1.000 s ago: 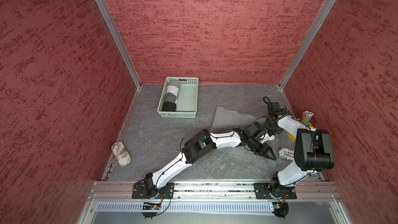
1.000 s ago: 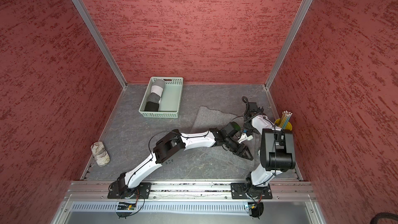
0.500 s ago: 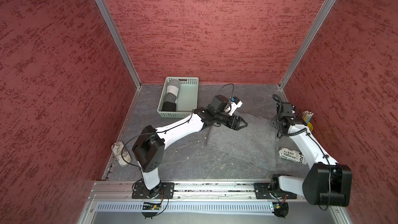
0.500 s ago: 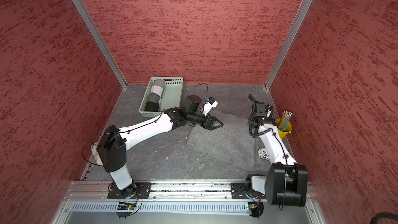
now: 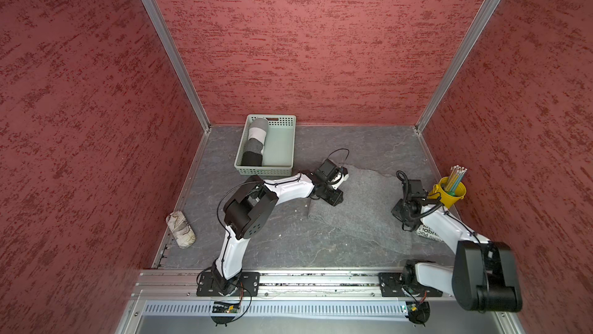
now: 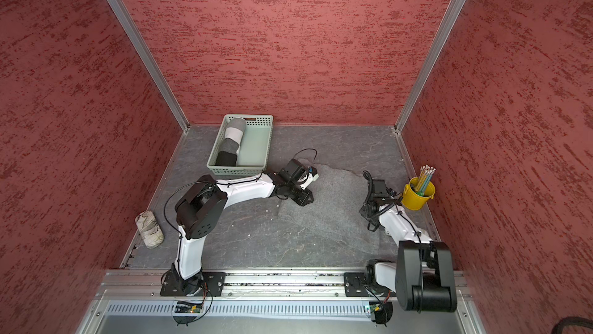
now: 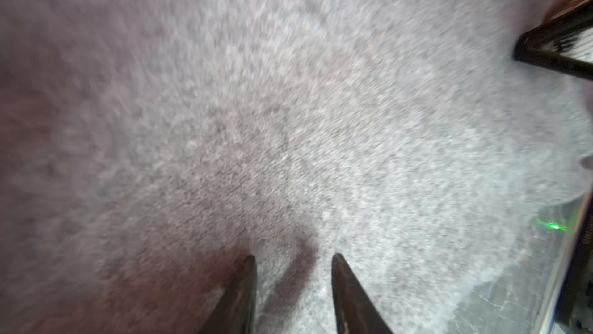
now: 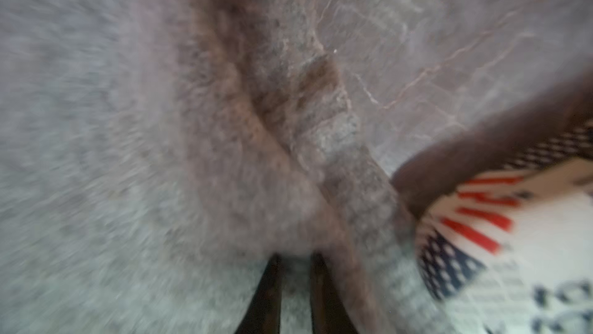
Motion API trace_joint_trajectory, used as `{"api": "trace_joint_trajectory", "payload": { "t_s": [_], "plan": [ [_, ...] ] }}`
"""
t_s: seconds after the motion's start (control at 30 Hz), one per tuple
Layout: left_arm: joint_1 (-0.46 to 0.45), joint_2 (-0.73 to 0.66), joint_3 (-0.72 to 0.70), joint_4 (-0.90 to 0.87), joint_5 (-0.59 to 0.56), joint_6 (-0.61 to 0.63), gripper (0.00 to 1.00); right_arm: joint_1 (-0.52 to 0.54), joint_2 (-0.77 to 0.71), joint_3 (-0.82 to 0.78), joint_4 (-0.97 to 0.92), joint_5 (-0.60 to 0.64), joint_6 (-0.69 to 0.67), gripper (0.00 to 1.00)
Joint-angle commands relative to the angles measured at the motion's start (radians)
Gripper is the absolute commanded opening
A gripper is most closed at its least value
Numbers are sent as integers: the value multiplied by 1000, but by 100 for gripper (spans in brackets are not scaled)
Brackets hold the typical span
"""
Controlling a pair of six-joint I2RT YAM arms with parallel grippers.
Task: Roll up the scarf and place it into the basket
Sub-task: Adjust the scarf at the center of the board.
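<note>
Scarf (image 5: pixel 359 210) lies spread on the bench (image 5: pixel 288 245); left fingers (image 7: pixel 239 297) part-open, pressing its 9 o'clock edge, right fingers (image 8: pixel 266 294) (nearly closed) pinching its 3 o'clock edge.

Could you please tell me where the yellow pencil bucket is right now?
In both top views the yellow pencil bucket stands near the right edge of the table, just right of the grey scarf and far from the basket.

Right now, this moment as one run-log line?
stage: rolling not begun | grey scarf: spread out | left fingers: open over scarf | right fingers: pinching scarf edge | basket: holds striped fabric roll
</note>
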Motion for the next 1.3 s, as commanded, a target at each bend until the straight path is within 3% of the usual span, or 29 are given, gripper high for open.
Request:
{"api": "trace_joint_trajectory", "payload": {
  "t_s": [0.0, 0.2, 0.37, 0.53, 0.73, 0.9, 1.1, 1.27],
  "plan": [
    [-1, -15, -7, -9, -27, -21, 39, 3, 131, 67, 127, 5, -13, 15],
    [-1, -89, -152, 6, -53, -85, 38, 3, 452, 380, 139, 9, -130, 15],
    [-29, -149, -262, 91, 54, -185, 38, 4, 709, 715, 107, -41, -239, 22],
    [-124, -126, -198, 134, 79, -225, 44, 4, 823, 910, 124, -74, -342, 27],
    [-149, -152, -82, 125, 84, -170, 46, 7, 721, 961, 135, -113, -485, 41],
    [-39, -256, -121, 113, 0, -248, 46, 59, 453, 768, 184, -75, -518, 46],
    [115, -310, -209, 20, -194, -396, 47, 340, 120, 467, 215, 215, -492, 45],
    [159, -324, -293, 49, -224, -458, 48, 628, -23, 322, 158, 289, -368, 46]
  ]
}}
